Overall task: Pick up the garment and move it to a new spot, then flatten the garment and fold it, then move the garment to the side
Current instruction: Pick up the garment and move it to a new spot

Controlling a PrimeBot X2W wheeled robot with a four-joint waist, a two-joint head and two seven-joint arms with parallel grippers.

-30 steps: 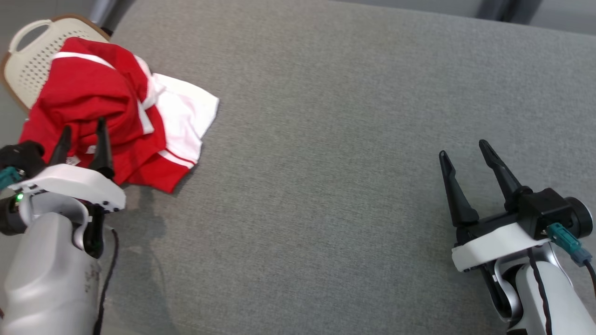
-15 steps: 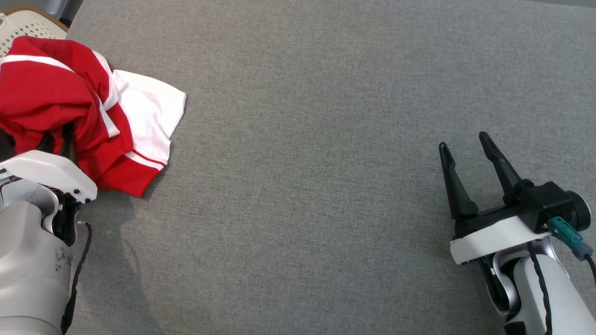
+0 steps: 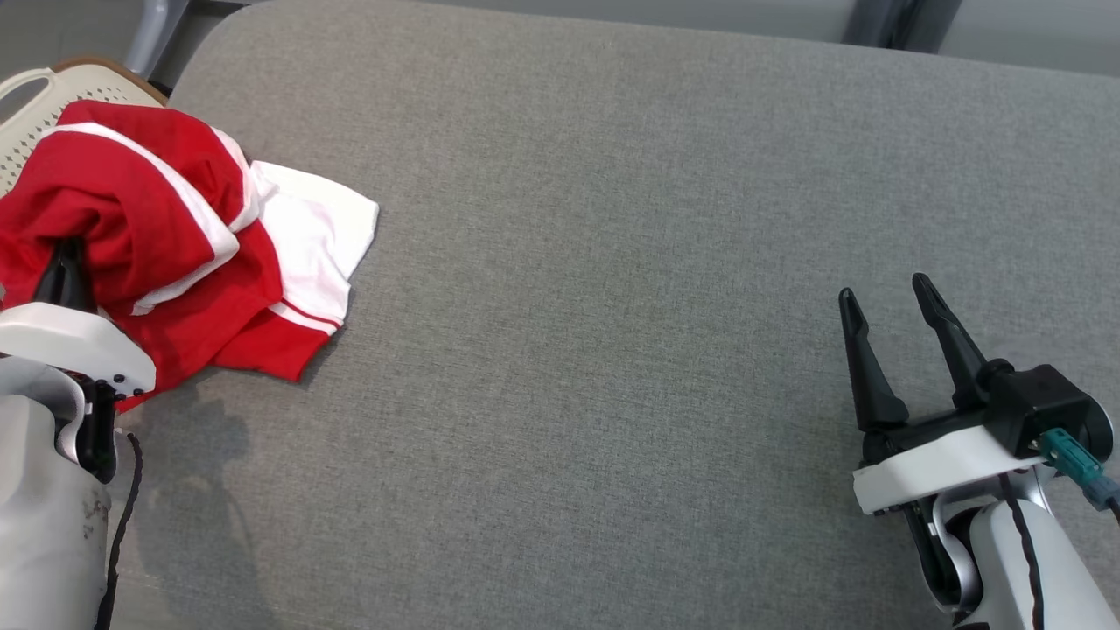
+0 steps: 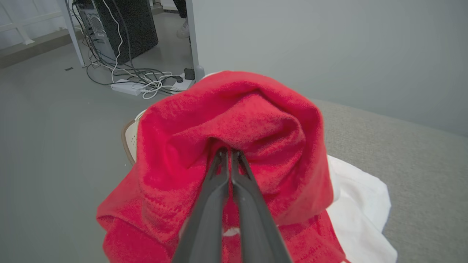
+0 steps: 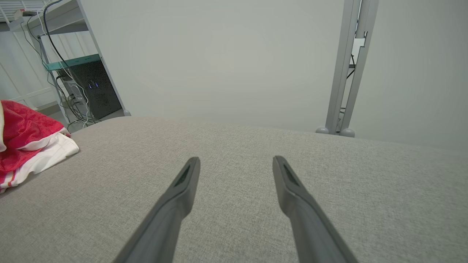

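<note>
The garment is a crumpled red and white shirt at the far left of the grey table. My left gripper is shut on a bunched red fold of it. In the left wrist view the two fingers press together at the gripper, with the garment puckered around their tips. At the lower right of the head view my right gripper stands open above bare cloth, nothing between its fingers. The right wrist view shows the same open gripper and the garment far off at the left edge.
A cream perforated basket sits under the garment's left end, past the table's corner. The grey padded table stretches wide between the two arms. Beyond it are a floor with cables, a computer tower and a metal post.
My left gripper has closed from open onto a red fold of the garment, which has bunched up around it. The head camera has shifted. The right arm has kept its place.
</note>
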